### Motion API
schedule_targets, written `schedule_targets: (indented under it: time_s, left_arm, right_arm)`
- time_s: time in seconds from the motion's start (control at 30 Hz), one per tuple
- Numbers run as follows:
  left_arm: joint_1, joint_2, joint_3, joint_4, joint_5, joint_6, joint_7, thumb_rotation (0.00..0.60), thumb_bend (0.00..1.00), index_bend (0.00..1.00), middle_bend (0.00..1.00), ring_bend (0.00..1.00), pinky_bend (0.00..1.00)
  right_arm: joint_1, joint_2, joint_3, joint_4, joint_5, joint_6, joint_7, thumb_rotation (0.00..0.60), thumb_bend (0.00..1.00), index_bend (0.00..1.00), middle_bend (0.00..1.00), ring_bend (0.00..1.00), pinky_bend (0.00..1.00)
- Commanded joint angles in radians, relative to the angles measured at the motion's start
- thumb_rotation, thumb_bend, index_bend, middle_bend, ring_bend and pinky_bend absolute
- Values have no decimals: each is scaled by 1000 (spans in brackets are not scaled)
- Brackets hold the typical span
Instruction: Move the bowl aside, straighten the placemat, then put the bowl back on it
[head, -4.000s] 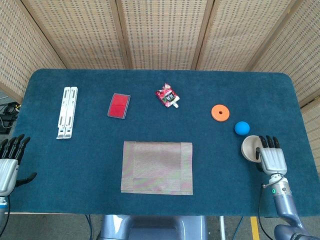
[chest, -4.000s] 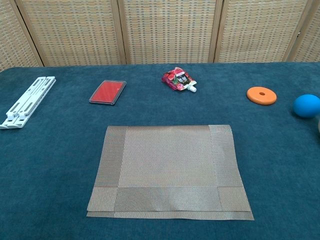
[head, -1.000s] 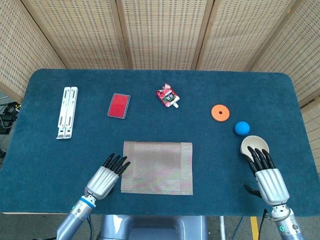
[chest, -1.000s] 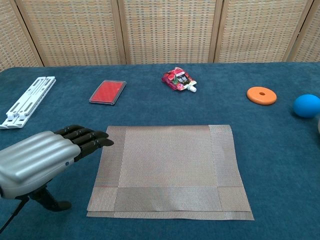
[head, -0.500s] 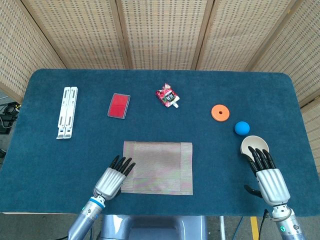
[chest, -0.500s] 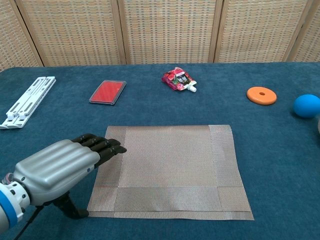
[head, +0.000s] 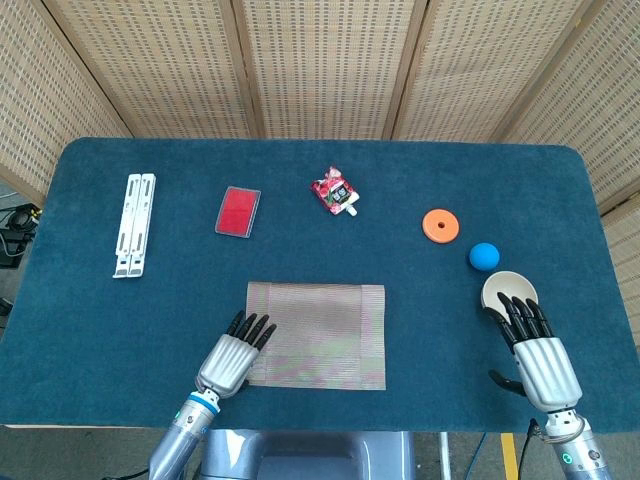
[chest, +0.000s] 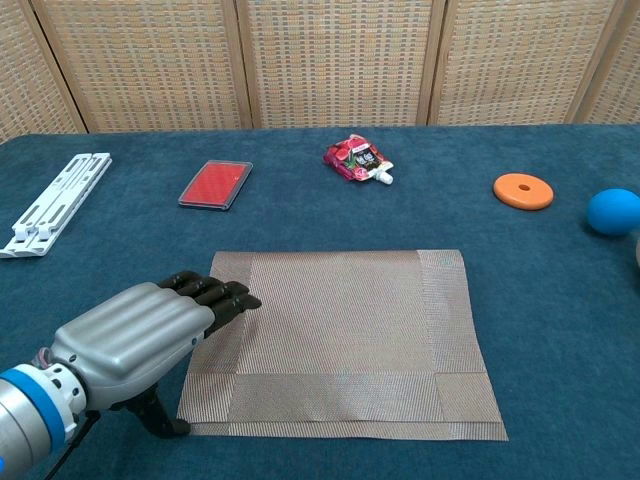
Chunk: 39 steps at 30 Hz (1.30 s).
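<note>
The woven brown placemat (head: 320, 333) (chest: 345, 335) lies flat near the table's front edge, its sides roughly square to that edge. My left hand (head: 232, 360) (chest: 150, 335) lies flat over the mat's front left corner, fingers straight and extended onto the weave. The cream bowl (head: 509, 292) sits on the blue cloth at the far right, away from the mat. My right hand (head: 538, 355) hovers flat just in front of the bowl, its fingertips at the rim, holding nothing. The chest view shows neither the bowl nor the right hand.
A blue ball (head: 484, 256) (chest: 612, 211) and an orange ring (head: 440, 224) (chest: 523, 190) lie behind the bowl. A red pouch (head: 335, 192) (chest: 355, 158), a red flat case (head: 238, 211) (chest: 214, 183) and a white folding stand (head: 133, 238) (chest: 52, 203) line the back.
My left hand has slid right and onto the mat's left corner. The mat's front edge has not shifted. The right hand has risen and turned; the bowl has stayed put.
</note>
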Motion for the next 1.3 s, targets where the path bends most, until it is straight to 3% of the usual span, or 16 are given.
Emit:
schedule_targets:
  time_s: [0.03, 0.27, 0.5, 1.3]
  left_arm:
    - [-11, -12, -1, 14, -3, -1, 2, 600, 94, 50, 0, 0, 0]
    - [-29, -40, 2, 60, 36, 16, -29, 600, 195, 111, 0, 0, 0]
    - [-34, -52, 8, 83, 63, 32, -67, 600, 237, 155, 0, 0, 0]
    - [-96, -108, -49, 179, 51, 25, -85, 600, 241, 233, 0, 0, 0]
  right_arm:
    - [0, 0, 0, 0, 2, -1, 0, 600, 59, 173, 0, 0, 0]
    - [0, 0, 1, 0, 3, -6, 1, 600, 59, 174, 0, 0, 0]
    - [0, -1, 2, -1, 5, -10, 0, 600, 59, 174, 0, 0, 0]
    - [1, 2, 4, -8, 21, -29, 3, 600, 59, 174, 0, 0, 0]
